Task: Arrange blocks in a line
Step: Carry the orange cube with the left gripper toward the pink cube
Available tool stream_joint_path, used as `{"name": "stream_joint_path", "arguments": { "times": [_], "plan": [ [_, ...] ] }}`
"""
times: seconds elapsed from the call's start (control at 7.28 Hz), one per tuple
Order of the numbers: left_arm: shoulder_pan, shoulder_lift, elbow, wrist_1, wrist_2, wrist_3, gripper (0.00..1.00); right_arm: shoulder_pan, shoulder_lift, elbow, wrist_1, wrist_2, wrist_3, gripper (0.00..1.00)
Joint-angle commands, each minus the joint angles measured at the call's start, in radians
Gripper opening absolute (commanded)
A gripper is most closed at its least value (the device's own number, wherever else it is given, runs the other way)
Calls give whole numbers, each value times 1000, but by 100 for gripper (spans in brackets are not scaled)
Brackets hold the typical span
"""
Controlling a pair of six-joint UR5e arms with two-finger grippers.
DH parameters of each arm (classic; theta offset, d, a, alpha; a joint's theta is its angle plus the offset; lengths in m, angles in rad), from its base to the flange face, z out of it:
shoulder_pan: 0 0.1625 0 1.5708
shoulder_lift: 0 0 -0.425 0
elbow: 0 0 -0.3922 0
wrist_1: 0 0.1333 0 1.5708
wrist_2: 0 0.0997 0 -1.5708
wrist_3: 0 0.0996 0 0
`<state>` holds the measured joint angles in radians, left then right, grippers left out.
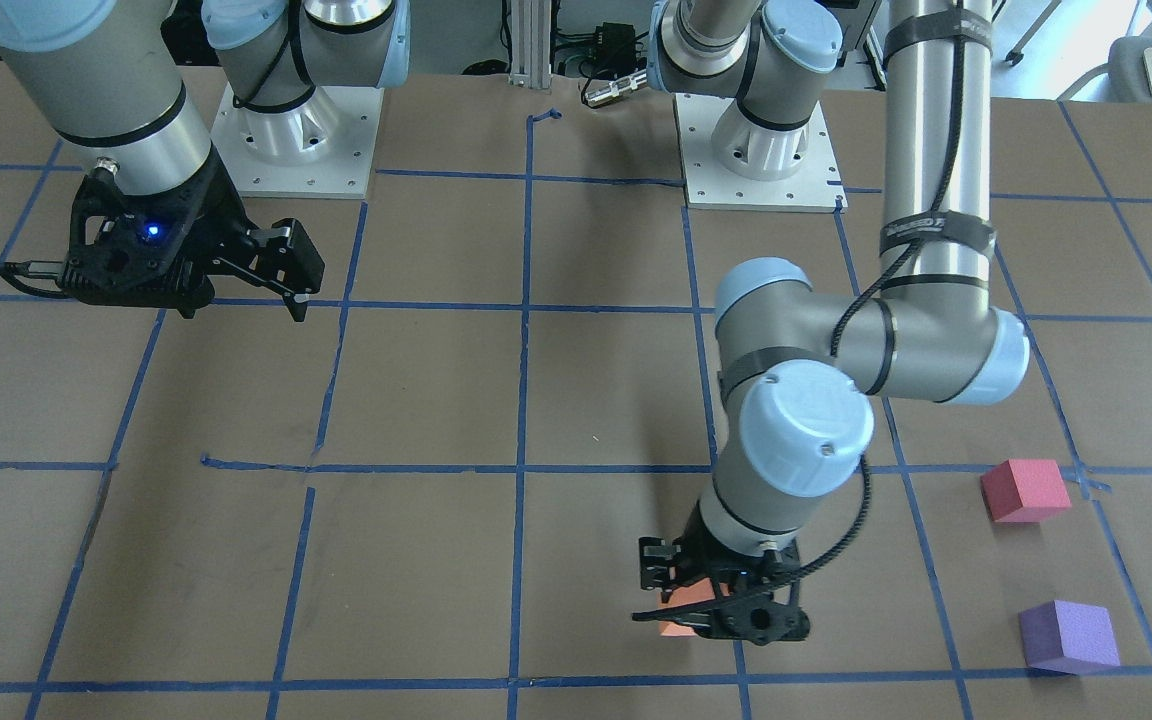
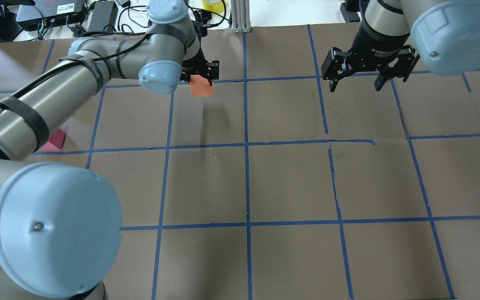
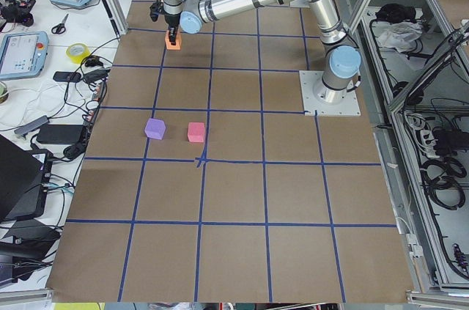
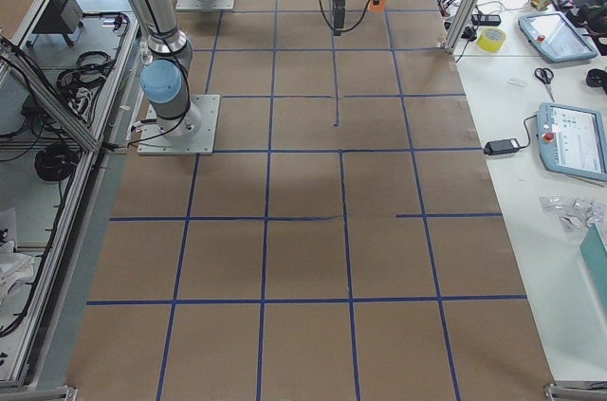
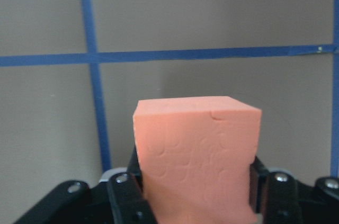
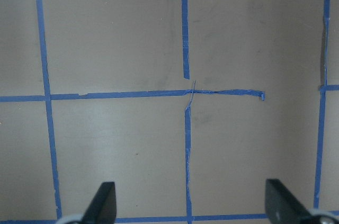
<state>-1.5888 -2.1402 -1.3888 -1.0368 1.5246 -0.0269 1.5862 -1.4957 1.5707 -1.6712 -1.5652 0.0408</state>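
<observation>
Over the table point(image 2: 290, 183), slightly to the robot's left, a dimpled matte orange block point(image 5: 196, 155) sits pinched in the downward-pointing left gripper point(image 1: 711, 610); the right gripper point(image 2: 356, 84) is spread.

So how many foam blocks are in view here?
3. The orange block is held in the left gripper; the pinkish-red block and purple block sit apart on the table on the robot's left. None appears hidden.

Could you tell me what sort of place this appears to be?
Probably a robotics lab: a table gridded in blue tape, teach pendants on the side bench, and the left gripper holding an orange block.
</observation>
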Motion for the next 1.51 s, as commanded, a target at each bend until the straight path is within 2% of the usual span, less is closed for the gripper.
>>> {"name": "stream_joint_path", "arguments": {
  "times": [0.0,0.14,0.27,0.41,0.55,0.69,0.82,1.37],
  "plan": [
    [197,64,-12,-116,-7,205,43,0,0,0,4,-1,1,100],
    [260,63,-18,-121,5,305,37,0,0,0,4,-1,1,100],
    [320,59,-15,-120,23,338,37,0,0,0,5,-1,2,100],
    [346,59,-7,-108,122,425,32,0,0,2,5,-1,2,100],
    [396,54,-19,-114,126,467,25,-2,2,2,7,-1,1,100],
    [474,36,-25,-121,53,491,24,-2,0,6,7,-37,1,100],
    [504,20,-16,-109,49,586,24,-2,0,14,7,-89,-1,100],
    [523,-52,-10,-55,43,611,25,0,-2,15,4,-76,1,100]
  ]
}}
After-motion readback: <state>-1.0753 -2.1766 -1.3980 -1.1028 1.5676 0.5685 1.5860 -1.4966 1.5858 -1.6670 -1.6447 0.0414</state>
